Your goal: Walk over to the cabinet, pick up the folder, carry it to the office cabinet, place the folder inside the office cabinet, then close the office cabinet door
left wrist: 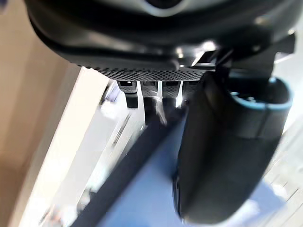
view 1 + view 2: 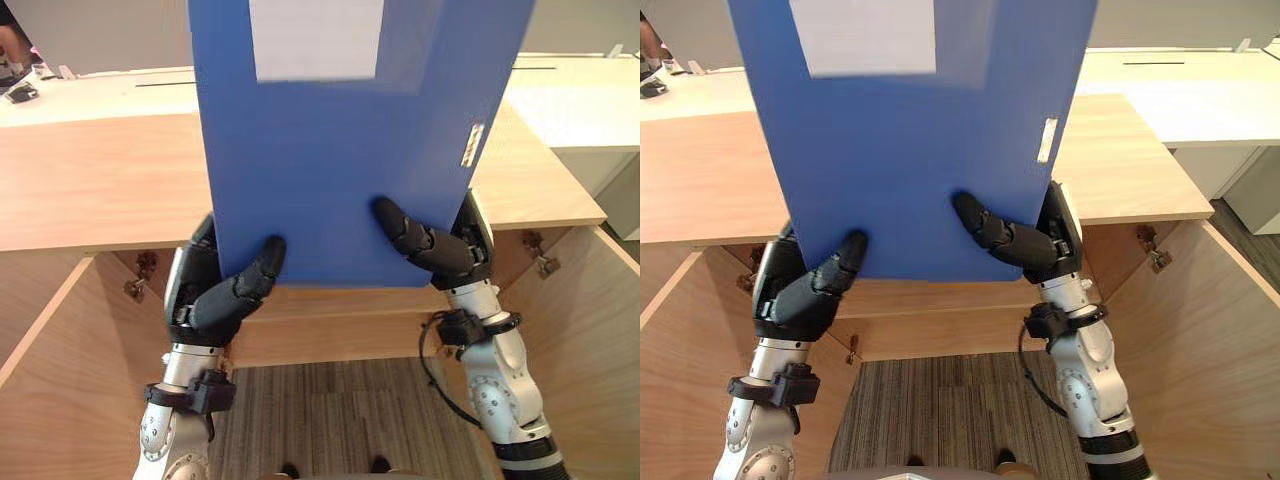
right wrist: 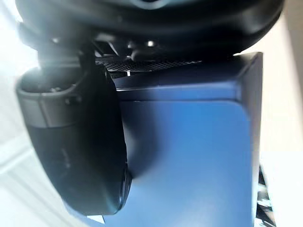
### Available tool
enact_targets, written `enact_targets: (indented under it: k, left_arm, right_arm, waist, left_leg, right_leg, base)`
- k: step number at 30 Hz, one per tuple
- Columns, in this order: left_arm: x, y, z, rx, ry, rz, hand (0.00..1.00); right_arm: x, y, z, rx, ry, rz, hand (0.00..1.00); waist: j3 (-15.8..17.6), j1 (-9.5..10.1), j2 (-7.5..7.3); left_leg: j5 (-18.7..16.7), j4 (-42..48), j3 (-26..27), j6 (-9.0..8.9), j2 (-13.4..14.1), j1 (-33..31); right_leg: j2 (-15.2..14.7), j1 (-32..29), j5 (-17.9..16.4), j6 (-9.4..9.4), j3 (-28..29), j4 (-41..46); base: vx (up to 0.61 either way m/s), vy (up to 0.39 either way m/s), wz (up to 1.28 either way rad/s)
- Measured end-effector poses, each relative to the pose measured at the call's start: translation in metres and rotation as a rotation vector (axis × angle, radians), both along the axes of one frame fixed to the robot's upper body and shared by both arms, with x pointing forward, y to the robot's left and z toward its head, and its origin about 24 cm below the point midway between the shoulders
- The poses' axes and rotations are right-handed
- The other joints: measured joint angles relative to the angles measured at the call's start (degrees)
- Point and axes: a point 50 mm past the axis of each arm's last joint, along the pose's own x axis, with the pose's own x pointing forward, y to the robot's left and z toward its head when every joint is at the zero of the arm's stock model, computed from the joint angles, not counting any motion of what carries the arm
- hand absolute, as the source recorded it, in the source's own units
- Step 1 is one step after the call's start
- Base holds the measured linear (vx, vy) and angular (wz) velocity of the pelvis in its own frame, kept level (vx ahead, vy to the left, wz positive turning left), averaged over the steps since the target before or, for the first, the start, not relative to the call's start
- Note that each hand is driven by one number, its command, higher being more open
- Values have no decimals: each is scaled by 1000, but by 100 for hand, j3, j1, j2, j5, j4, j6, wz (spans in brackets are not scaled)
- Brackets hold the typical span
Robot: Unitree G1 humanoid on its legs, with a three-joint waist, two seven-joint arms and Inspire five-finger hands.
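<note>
My left robot hand [image 2: 215, 300] and right robot hand [image 2: 450, 255] pinch the folder [image 2: 340, 170] by its bottom edge. I judge it top-heavy: it could tip or slip loose above the open cabinet [image 2: 100, 180].

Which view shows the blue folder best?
Left eye view: the blue folder is upright, left hand and right hand pinching its lower edge. Right eye view matches; wrist views show blue surface beside each thumb.

cabinet top [image 2: 100, 180]: light wood | floor [image 2: 330, 420]: striped (grey-brown carpet)
</note>
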Motion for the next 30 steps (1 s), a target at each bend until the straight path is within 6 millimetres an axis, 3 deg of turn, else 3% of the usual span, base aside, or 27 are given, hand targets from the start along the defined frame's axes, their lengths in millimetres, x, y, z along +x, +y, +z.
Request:
enact_targets:
  k: [4,6,9,11,16,20,24,26,30]
  left_arm:
    - [-10,30,-13,-24,92,295,100]
    - [-20,49,-40,-40,239,469,100]
    - [-37,59,-76,-32,448,580,100]
    - [-43,59,-92,-12,534,590,100]
    - [-56,47,-158,65,866,484,100]
    - [-67,31,-210,150,1124,297,100]
    - [-58,26,-232,195,1227,224,100]
    - [-46,26,-242,212,1280,202,100]
    - [-27,38,-238,239,1271,235,100]
  right_arm:
    - [-5,-13,11,72,-61,-127,0]
    - [-8,-20,15,97,-84,-183,0]
    - [-10,-22,16,105,-96,-208,0]
    - [-10,-20,16,90,-93,-209,0]
    - [-5,11,5,-52,-54,-95,0]
    - [2,41,-34,-321,67,20,0]
    - [19,58,-61,-598,116,54,0]
    - [33,61,-81,-816,147,27,0]
    - [37,68,-86,-968,104,46,0]
  waist:
    - [-14,18,0]
    - [-41,24,-2]
    - [-55,38,-24]
    - [-63,53,-26]
    - [-82,41,-30]
    - [-36,38,-60]
    - [554,29,20]
    - [1123,37,135]
    - [1679,25,263]
  left_leg:
    - [35,-48,-95,10,-10,-25]
    - [67,-106,-153,6,-6,-25]
    - [74,-132,-173,1,2,-25]
    - [75,-142,-182,-1,2,-26]
    - [138,-238,-185,-16,-1,-68]
    - [106,-23,-205,-45,4,-400]
    - [-248,1088,-226,-30,105,-1265]
    - [-580,2069,-242,-1,174,-2051]
    - [-833,2981,-239,24,271,-3022]
  right_leg:
    - [-10,0,0,0,-79,-1]
    - [-13,1,0,0,-102,0]
    - [-20,1,0,0,-107,-2]
    - [-23,1,0,0,-111,-4]
    - [-24,-71,0,0,-115,-13]
    - [-44,-328,0,0,-127,71]
    - [-59,-1030,-132,-31,-86,765]
    - [-87,-1729,-455,-25,-65,1550]
    - [-111,-2805,-752,-30,50,2612]
  base:
    - [-17,-14,12]
    - [-6,-13,13]
    - [-8,-10,6]
    - [-13,-13,3]
    - [0,0,0]
    - [-52,-25,2]
    - [-149,-5,-2]
    - [-247,-6,-1]
    - [-210,21,-9]
